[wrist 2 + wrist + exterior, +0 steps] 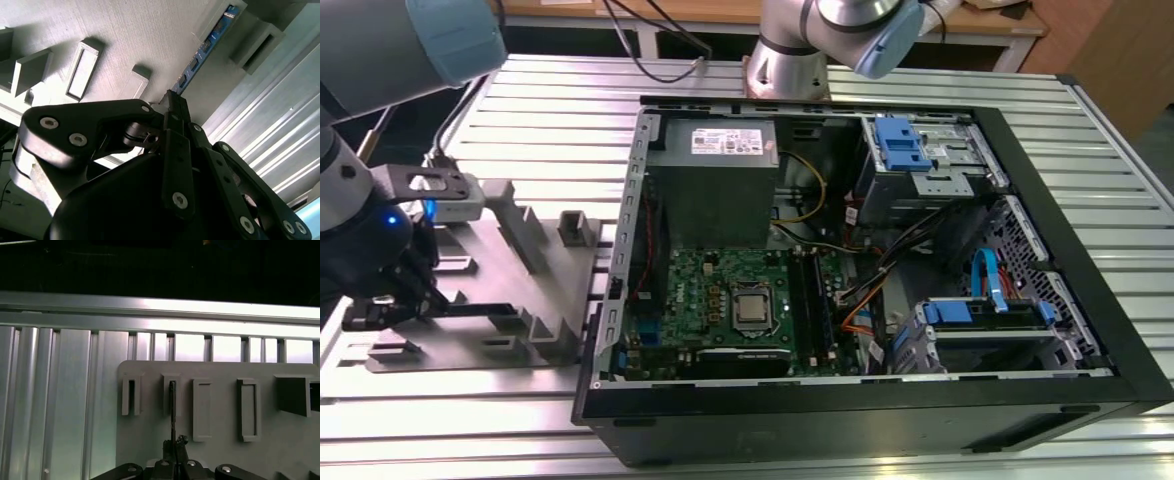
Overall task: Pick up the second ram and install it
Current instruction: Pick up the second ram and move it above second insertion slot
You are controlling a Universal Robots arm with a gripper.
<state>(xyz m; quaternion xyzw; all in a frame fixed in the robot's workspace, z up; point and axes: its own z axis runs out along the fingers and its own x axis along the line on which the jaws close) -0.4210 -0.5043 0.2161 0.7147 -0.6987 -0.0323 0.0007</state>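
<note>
Gripper (383,300) low at the exterior view's left, over the grey holder plate (487,270).
I see its fingers (179,112) clamped on the second ram (205,47), which stands on edge in a grey slot block (171,390), outside the computer case (854,410).

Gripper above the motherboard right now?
No, the black gripper sits at the grey slotted holder plate, on the exterior view's left of the open black computer case.
</note>
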